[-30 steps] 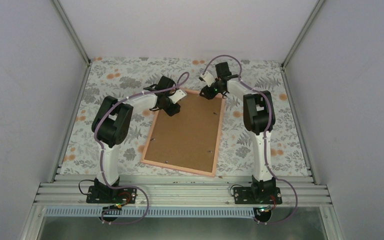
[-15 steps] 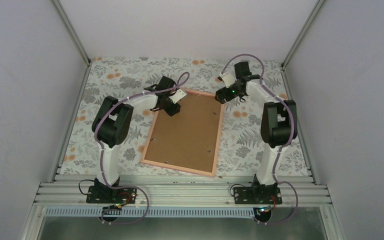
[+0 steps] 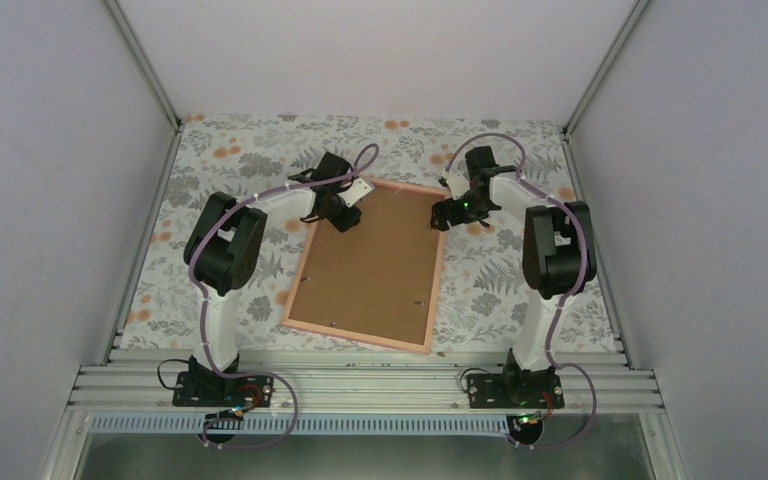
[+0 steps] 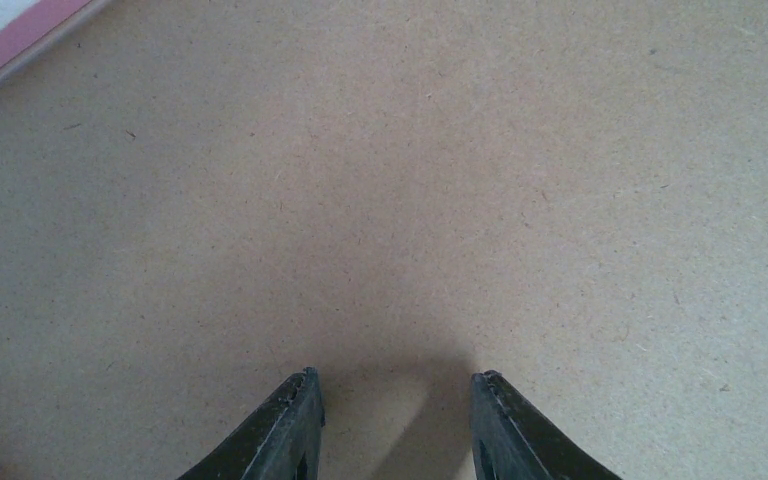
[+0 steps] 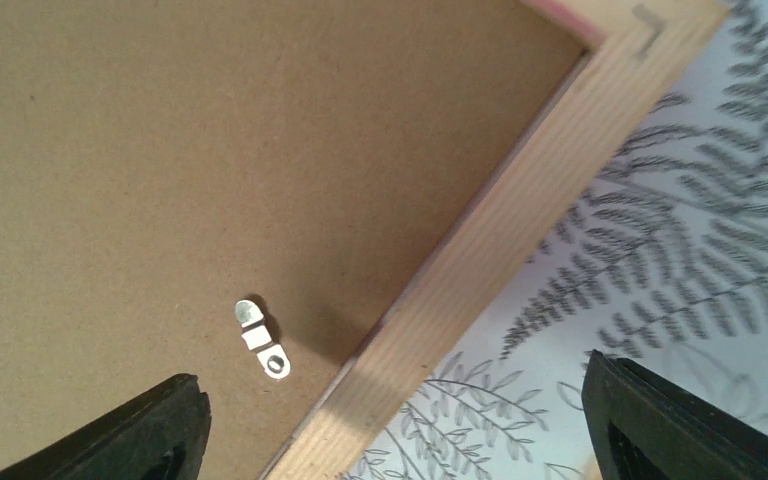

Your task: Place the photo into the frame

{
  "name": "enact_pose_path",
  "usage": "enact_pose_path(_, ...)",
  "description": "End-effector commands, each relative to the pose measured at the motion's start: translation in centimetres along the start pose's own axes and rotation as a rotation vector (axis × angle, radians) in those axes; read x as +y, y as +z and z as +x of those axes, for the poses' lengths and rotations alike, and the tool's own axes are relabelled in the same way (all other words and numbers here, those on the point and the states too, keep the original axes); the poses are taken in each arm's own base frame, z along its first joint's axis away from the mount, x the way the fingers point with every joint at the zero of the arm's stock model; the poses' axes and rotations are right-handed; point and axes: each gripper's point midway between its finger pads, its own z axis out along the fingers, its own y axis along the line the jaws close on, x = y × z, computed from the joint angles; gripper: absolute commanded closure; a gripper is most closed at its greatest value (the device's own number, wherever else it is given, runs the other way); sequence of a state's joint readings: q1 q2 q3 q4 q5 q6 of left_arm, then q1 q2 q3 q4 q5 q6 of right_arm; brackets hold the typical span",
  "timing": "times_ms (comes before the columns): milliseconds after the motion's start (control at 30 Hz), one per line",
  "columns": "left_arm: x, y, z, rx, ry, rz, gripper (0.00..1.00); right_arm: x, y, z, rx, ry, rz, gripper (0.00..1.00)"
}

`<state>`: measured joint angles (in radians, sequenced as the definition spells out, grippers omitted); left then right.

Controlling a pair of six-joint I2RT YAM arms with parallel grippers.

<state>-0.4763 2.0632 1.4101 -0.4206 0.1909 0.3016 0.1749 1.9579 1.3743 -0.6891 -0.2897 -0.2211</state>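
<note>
The pink-edged wooden frame lies face down on the flowered table, filled by a brown backing board. The photo is hidden. My left gripper hovers close over the board near the frame's far left corner. Its jaws stand partly apart with only bare board between them. My right gripper is wide open over the frame's far right corner. Its jaws straddle the wooden rail, holding nothing. A small metal tab lies on the board beside the rail.
A flowered cloth covers the table around the frame. Grey walls close in the back and both sides. An aluminium rail carrying both arm bases runs along the near edge. More small tabs dot the board.
My right gripper has opened wide and moved from over the frame's far edge down onto its far right corner, its elbow swinging out right. The left arm has not moved.
</note>
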Motion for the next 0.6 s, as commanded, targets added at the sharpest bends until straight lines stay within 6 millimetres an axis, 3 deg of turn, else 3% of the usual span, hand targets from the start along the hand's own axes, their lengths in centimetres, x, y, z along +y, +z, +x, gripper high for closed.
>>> enact_pose_path(0,0.0,0.8,0.7,0.023,-0.013,-0.006,0.62,1.9,1.6,1.0,0.033,0.027,-0.059,0.09)
enact_pose_path(200,-0.1,0.9,0.8,0.023,-0.017,-0.003,0.62,2.8,3.3,1.1,0.054,0.012,-0.055,0.09)
enact_pose_path(367,-0.1,0.9,0.9,0.022,-0.017,-0.005,0.62,1.7,4.5,1.0,0.062,-0.008,0.027,0.22)
enact_pose_path(567,0.0,0.9,1.0,0.022,-0.021,-0.008,0.62,0.7,5.1,1.0,0.069,-0.007,0.072,0.46)
